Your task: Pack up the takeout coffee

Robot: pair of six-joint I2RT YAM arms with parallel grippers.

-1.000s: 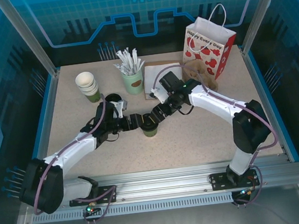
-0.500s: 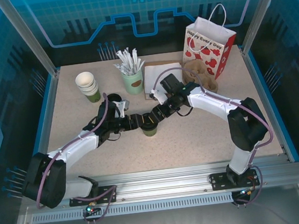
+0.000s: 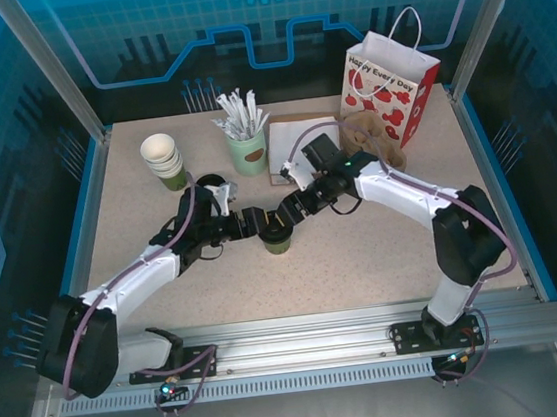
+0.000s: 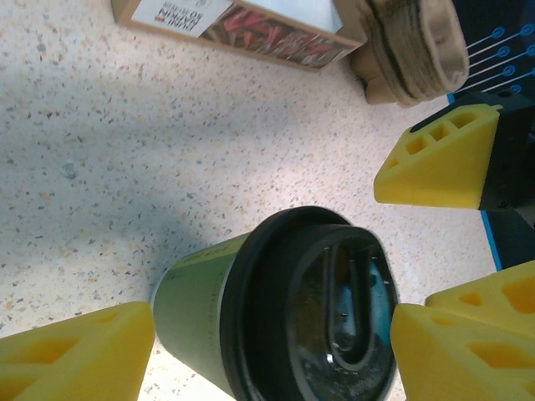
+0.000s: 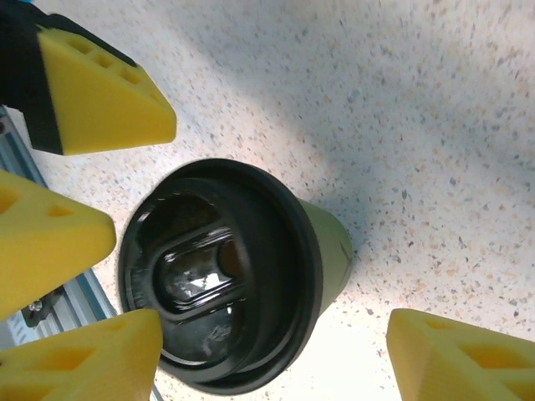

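Wide apart, jaws around takeout coffee [image 3: 278, 237]

Both arms angled inward; left gripper [image 3: 258, 222], right gripper [image 3: 290, 214] nearly meeting, jaws of both spread apart.

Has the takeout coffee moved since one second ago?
No. The takeout coffee keeps its place relative to the cup of sticks.

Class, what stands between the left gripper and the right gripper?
The takeout coffee, lidded in black, stands between the left gripper and the right gripper, as the top view shows.
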